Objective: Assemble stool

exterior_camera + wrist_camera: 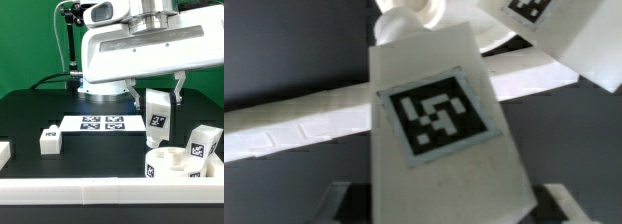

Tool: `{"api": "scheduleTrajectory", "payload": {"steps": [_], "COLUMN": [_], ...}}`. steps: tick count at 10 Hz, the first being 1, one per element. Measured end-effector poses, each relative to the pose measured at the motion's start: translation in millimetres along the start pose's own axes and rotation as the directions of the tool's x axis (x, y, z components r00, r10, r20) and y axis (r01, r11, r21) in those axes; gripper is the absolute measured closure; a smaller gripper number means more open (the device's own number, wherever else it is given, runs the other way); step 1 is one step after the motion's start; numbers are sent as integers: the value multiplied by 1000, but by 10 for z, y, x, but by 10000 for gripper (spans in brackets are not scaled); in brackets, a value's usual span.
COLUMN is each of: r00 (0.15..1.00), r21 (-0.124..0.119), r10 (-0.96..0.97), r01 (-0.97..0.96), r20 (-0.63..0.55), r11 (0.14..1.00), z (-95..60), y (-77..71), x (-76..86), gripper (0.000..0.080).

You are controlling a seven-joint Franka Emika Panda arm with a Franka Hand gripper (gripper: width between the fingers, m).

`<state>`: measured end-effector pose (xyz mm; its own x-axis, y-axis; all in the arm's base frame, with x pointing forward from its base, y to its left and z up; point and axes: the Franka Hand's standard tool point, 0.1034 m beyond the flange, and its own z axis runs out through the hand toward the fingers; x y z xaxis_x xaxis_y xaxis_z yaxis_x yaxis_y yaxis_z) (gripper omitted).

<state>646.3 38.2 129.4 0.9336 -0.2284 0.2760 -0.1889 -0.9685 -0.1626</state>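
Note:
My gripper [157,97] is shut on a white block leg [157,113] with a black-and-white tag. It holds the leg slightly tilted in the air, just above and behind the round dish-like seat [176,166] at the exterior view's right. A second leg [203,143] stands at the seat's right rim. A third leg [48,140] lies on the black table at the left. In the wrist view the held leg [438,110] fills the middle, between the gripper [446,203] fingers [342,200]. The seat [423,14] lies past its far end.
The marker board [102,124] lies flat in front of the robot base. A long white border rail [90,190] runs along the table's front edge and shows in the wrist view as a rail [295,122]. Another white piece [4,152] sits at the far left edge.

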Motion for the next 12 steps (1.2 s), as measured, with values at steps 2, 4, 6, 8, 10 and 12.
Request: {"api": "scheduleTrajectory", "payload": {"steps": [2,4,6,8,10,12], "r00": [1000,999,999,990,988,989], "r21": [10,7,5,0,7,2], "r10": [19,20,20,26,38,44], "r01": [-19,-20,-19,-26,-37,-44], "r20": [-1,-31,-46,-135,-148,-144], "r11": [1000,1000,1000,1000,999,999], "z": [42,60,58,81,93,144], "y": [-25,-2,2,-11,4,62], "x": [26,47,65,8,-25,-83], "gripper": [469,469,469,469,469,469]}}
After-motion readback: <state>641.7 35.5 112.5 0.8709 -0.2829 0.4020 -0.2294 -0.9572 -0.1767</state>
